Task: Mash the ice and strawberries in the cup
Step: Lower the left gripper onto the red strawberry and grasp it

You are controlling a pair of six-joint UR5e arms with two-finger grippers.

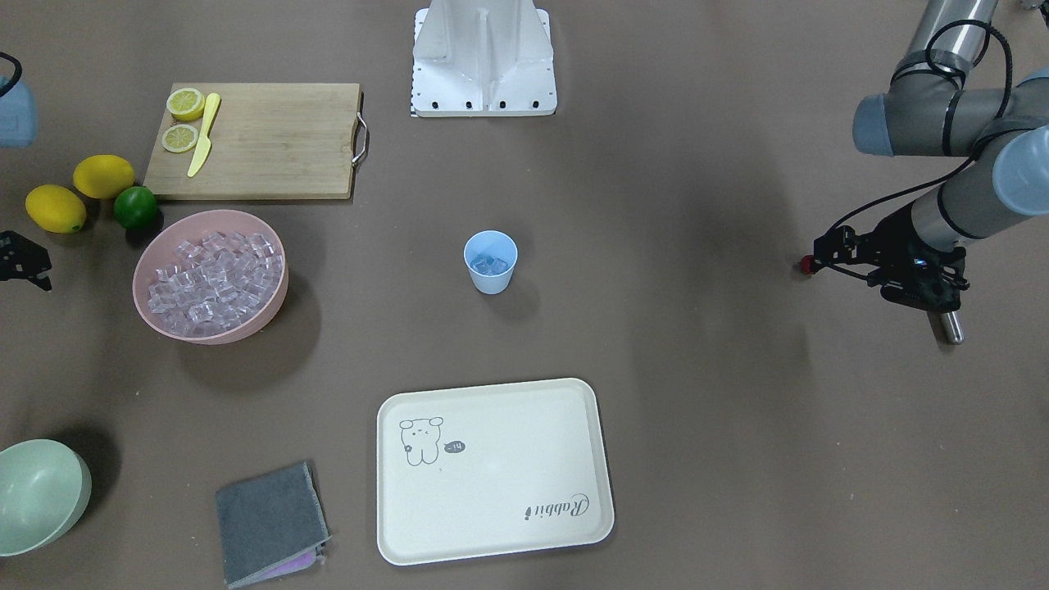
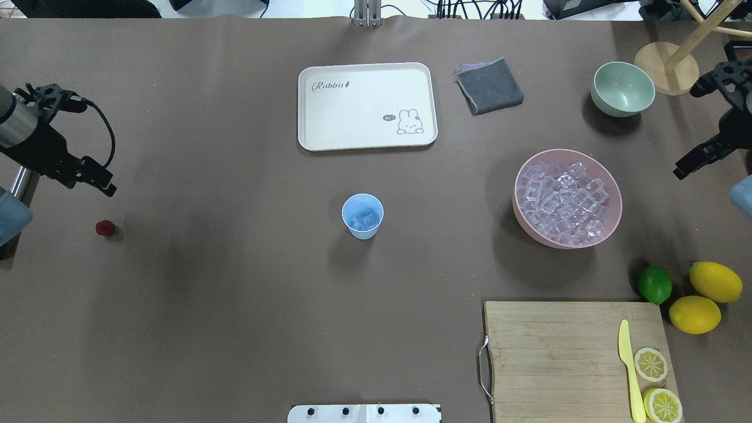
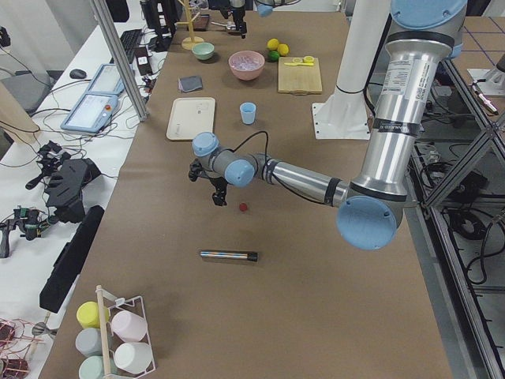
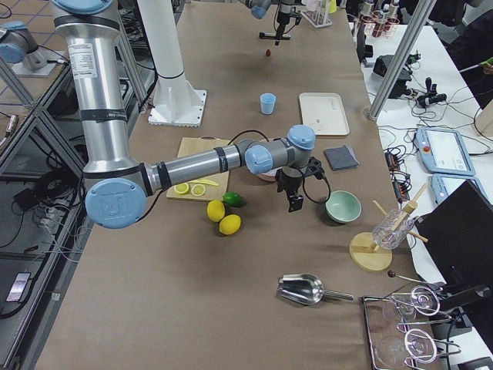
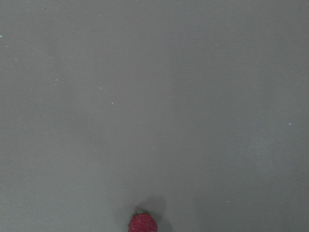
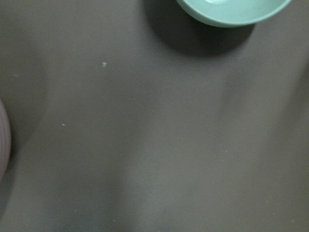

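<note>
Ice [image 2: 364, 221] already lies in the bottom of the cup [image 2: 362, 215], a few clear cubes. The cup stands upright in the middle of the worktop [image 2: 235, 305], apart from everything else, where either arm could come at it from above. The strawberry [image 2: 105, 228] is not in yet: it lies alone on the bare worktop far over on the robot's left, well apart from the cup. The left hand [image 2: 70, 150] hangs above it and a little off to one side, pointing down, fingers spread apart and holding nothing. Its wrist camera catches the berry right at the lower edge, so I take it to be lining up for a pick but not centred. Near that arm lies a steel rod [image 3: 228, 255] with a dark end, probably the masher, parked within its reach. On the other side the pink bowl [image 2: 518, 194] holds the rest of the ice in a heap. The right hand [image 2: 705, 132] is raised between that bowl and the pale green bowl [image 2: 623, 88], fingers apart and empty, well out of the left arm's way.
</note>
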